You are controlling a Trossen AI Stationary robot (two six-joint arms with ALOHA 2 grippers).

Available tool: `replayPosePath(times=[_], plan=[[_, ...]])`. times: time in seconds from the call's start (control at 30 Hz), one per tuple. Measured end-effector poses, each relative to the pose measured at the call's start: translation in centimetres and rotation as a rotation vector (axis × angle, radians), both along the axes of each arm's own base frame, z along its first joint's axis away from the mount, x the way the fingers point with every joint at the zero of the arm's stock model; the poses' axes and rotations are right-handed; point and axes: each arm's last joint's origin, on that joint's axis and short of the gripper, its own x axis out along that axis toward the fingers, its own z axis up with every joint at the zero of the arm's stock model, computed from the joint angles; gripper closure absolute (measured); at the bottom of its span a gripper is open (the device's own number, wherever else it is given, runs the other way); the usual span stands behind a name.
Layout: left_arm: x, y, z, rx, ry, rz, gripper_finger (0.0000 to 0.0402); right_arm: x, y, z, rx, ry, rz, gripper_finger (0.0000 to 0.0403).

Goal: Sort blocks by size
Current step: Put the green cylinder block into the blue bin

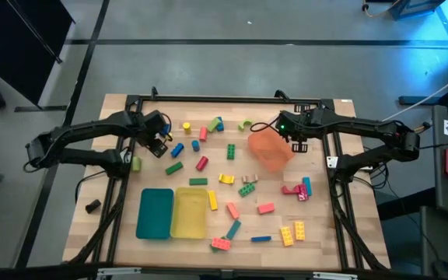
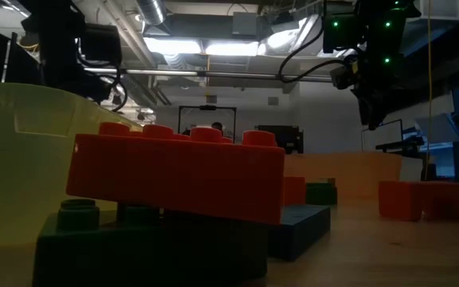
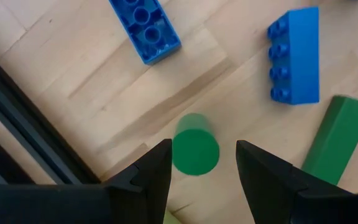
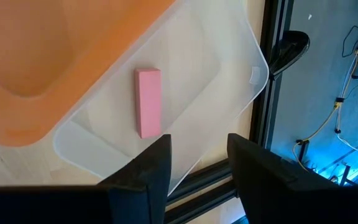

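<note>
At the upper left of the bench (image 1: 123,225), the left hand (image 1: 160,141) is hanging open and empty over a green block (image 3: 195,152). The blocks (image 1: 243,187) are lying scattered mid-frame. At upper right, the right hand (image 1: 298,143) is gaping empty above the clear tray (image 4: 229,81), which is holding a pink block (image 4: 148,102) and is partly covered by the orange tray (image 1: 270,149).

Left pincer (image 1: 160,145) hangs spread at the table's left; right pincer (image 1: 298,145) spread opposite.
</note>
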Motion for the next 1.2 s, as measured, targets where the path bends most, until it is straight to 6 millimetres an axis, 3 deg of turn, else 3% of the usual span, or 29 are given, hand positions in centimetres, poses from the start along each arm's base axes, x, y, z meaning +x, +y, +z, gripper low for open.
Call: replayPosePath(times=[0.2, 0.63, 1.0, 1.2], plan=[[-0.1, -0.1, -0.2, -0.007, 0.003, 0.022, 0.0237, 0.0, 0.0, 0.0, 0.0, 0.0, 0.0, 0.0244], [-0.9, -0.5, -2.8, -0.035, 0.036, 0.071, 0.0237, 0.0, 0.0, 0.0, 0.0, 0.0, 0.0, 0.0244], [-0.5, -0.3, -2.9, -0.012, -0.004, 0.064, 0.0238, 0.0, 0.0, 0.0, 0.0, -0.001, 0.0, 0.0244], [-0.6, -0.3, -2.8, -0.015, -0.005, 0.077, 0.0281, 0.0, 0.0, 0.0, 0.0, 0.0, 0.0, 0.0244]])
